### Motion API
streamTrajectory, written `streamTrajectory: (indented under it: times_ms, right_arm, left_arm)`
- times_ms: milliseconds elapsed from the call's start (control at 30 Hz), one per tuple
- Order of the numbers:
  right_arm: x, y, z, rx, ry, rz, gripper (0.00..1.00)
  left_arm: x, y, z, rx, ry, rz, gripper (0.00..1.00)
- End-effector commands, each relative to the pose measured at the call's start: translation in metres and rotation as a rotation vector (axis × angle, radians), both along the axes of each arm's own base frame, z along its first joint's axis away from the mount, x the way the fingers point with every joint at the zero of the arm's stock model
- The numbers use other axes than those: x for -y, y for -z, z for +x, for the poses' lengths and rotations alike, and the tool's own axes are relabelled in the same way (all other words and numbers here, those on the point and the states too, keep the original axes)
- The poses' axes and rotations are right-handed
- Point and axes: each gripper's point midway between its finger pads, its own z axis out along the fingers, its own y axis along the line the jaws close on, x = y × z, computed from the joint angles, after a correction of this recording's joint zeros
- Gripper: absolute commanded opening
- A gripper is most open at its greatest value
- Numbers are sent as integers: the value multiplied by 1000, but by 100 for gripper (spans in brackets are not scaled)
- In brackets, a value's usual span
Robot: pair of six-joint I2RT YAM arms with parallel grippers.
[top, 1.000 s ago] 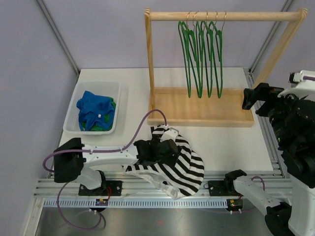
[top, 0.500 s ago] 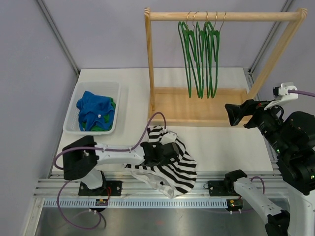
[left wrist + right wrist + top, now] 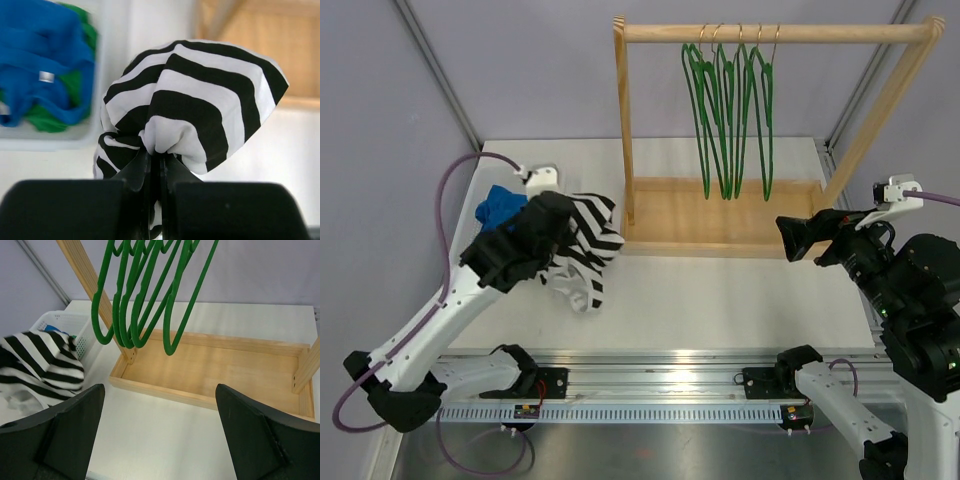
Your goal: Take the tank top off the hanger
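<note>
- Left wrist view: the left gripper is clamped tight on a bunched fold of the striped tank top
- The tank top hangs above the table, just right of the basket of blue and green clothes
- Green hangers hang on the wooden rack, well apart from the tank top
- The right gripper is spread wide and holds nothing, near the rack

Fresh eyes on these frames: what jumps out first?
The black-and-white striped tank top, bunched in the shut left gripper beside the white basket of blue and green clothes. At the table's far side, green hangers hang bare on the wooden rack; the right gripper sits open and empty facing them.
</note>
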Motion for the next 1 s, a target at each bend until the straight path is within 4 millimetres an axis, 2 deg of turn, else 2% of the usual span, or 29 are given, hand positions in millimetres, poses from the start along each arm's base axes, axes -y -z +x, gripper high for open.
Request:
streamTrajectory:
  times_ms: [0, 33, 67, 100, 133, 167, 200, 233, 267, 300, 333, 400, 433, 467, 500, 533, 567, 700, 733, 800, 867, 967]
  right_arm:
    - [0, -10, 0, 51, -5, 4, 100]
    - [0, -10, -1, 53, -6, 3, 100]
    - [-1, -9, 1, 48, -7, 3, 99]
    - [-1, -8, 1, 48, -10, 2, 99]
    - [-2, -8, 0, 48, -13, 2, 100]
    - [-2, -5, 1, 42, -15, 1, 100]
    - [-3, -5, 1, 45, -16, 1, 99]
    - [-4, -5, 2, 45, -21, 2, 100]
    - [-5, -2, 2, 40, -25, 4, 99]
    - [-8, -2, 3, 40, -40, 8, 100]
    - [-9, -1, 3, 39, -48, 10, 100]
    - [-14, 2, 4, 31, -70, 19, 99]
    - [-16, 4, 6, 22, -78, 19, 99]
    - [-18, 6, 7, 12, -82, 18, 99]
    - [-20, 8, 8, 5, -91, 25, 100]
    - [-22, 9, 8, 0, -100, 25, 99]
    - [-23, 13, 9, -10, -107, 24, 99]
    - [-26, 18, 12, -12, -115, 42, 99]
    - [-27, 19, 12, -14, -119, 45, 100]
    - [-31, 19, 11, -18, -140, 53, 99]
    - [-33, 19, 10, -21, -150, 59, 100]
    - [-35, 20, 7, -15, -167, 64, 99]
  left_arm:
    - [-51, -47, 18, 49, -59, 105, 0]
    - [-56, -50, 27, 37, -71, 118, 0]
    - [-78, -58, 37, 42, -140, 118, 0]
    - [-82, -71, 44, 51, -125, 104, 0]
    - [-90, -76, 51, 48, -136, 99, 0]
    - [-109, -71, 64, 18, -188, 111, 0]
    - [-114, -79, 71, 26, -184, 105, 0]
    - [-121, -79, 79, 19, -192, 105, 0]
    - [-126, -68, 90, -26, -199, 112, 0]
    - [-141, -68, 96, -41, -233, 106, 0]
    - [-147, -76, 103, -31, -253, 106, 0]
    - [-168, -70, 119, -52, -317, 115, 0]
    - [-173, -80, 126, -28, -332, 112, 0]
    - [-180, -79, 131, -40, -353, 119, 0]
    - [-188, -68, 142, -78, -376, 123, 0]
    - [-185, -67, 147, -86, -359, 116, 0]
    - [-192, -64, 153, -93, -370, 111, 0]
    - [-192, -24, 171, -178, -359, 98, 0]
    - [-191, -1, 180, -237, -349, 94, 0]
    - [-191, 25, 182, -314, -347, 77, 0]
    - [-194, 66, 183, -413, -368, 76, 0]
    - [-200, 108, 182, -509, -395, 45, 7]
